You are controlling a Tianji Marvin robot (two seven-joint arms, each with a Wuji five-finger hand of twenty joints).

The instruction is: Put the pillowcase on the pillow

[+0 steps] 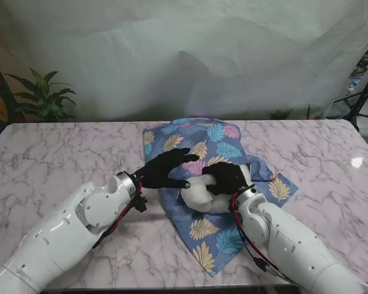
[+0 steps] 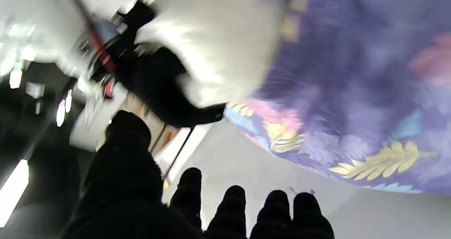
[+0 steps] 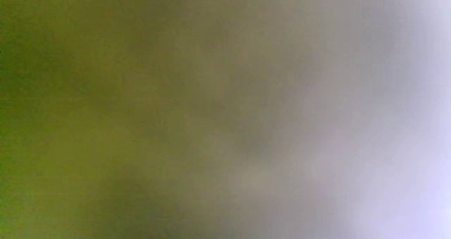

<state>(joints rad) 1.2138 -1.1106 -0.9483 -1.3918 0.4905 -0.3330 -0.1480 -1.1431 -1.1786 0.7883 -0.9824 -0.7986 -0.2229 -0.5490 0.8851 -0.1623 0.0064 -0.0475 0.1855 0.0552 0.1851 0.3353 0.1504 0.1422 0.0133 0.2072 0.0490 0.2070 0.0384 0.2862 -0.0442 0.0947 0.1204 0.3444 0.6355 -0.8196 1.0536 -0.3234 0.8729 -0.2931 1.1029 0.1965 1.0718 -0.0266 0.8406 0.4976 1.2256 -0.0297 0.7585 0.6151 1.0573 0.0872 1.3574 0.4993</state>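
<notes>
The pillowcase lies mid-tabletop, reaching its far edge; the pillow sits on it.

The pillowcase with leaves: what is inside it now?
The white pillow is partly inside the pillowcase; its near end sticks out, held by the right hand. How deep it reaches is covered.

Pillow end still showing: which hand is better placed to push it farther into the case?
Probably the right hand: it already grips the exposed white pillow. The left hand is held open above the pillowcase beside it.
</notes>
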